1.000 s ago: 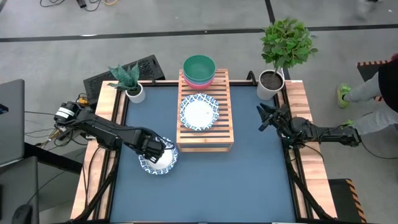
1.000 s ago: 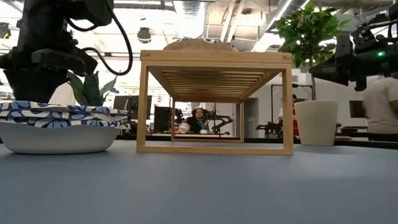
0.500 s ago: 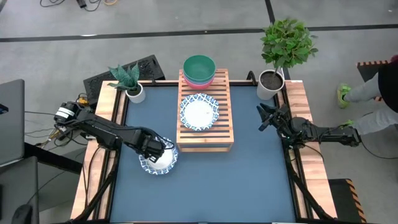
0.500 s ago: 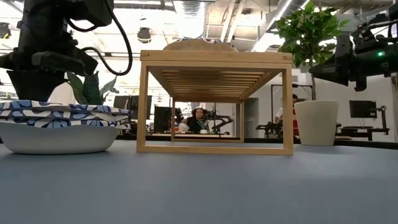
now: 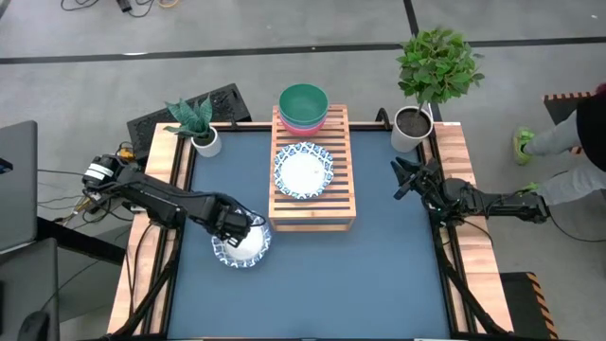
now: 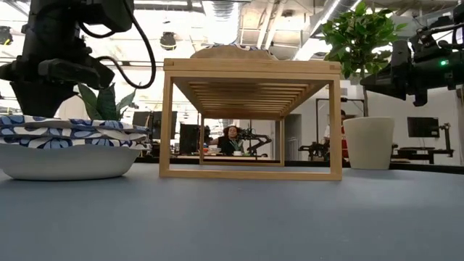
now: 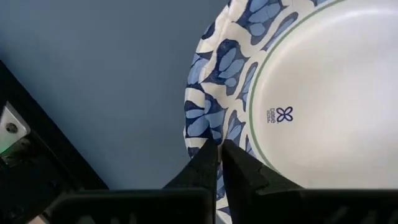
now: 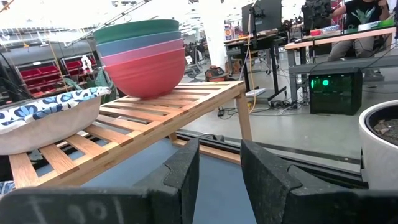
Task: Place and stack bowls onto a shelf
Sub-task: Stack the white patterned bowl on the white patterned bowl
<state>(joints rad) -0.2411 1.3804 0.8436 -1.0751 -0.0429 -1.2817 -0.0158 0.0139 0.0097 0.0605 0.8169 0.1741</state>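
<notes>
Blue desk (image 5: 379, 265) ahead, our left hand (image 7: 217, 155) pinches the patterned bowl's (image 5: 240, 243) rim near-left of the shelf (image 5: 312, 204); it has tipped slightly since a moment ago, so lifting begins. Our right hand (image 8: 217, 162) waits, fingers apart, at the right edge.

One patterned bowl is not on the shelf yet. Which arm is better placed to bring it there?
Left. Its end effector pinches the rim of the blue-and-white patterned shallow bowl; the right end effector waits across the table.
</notes>
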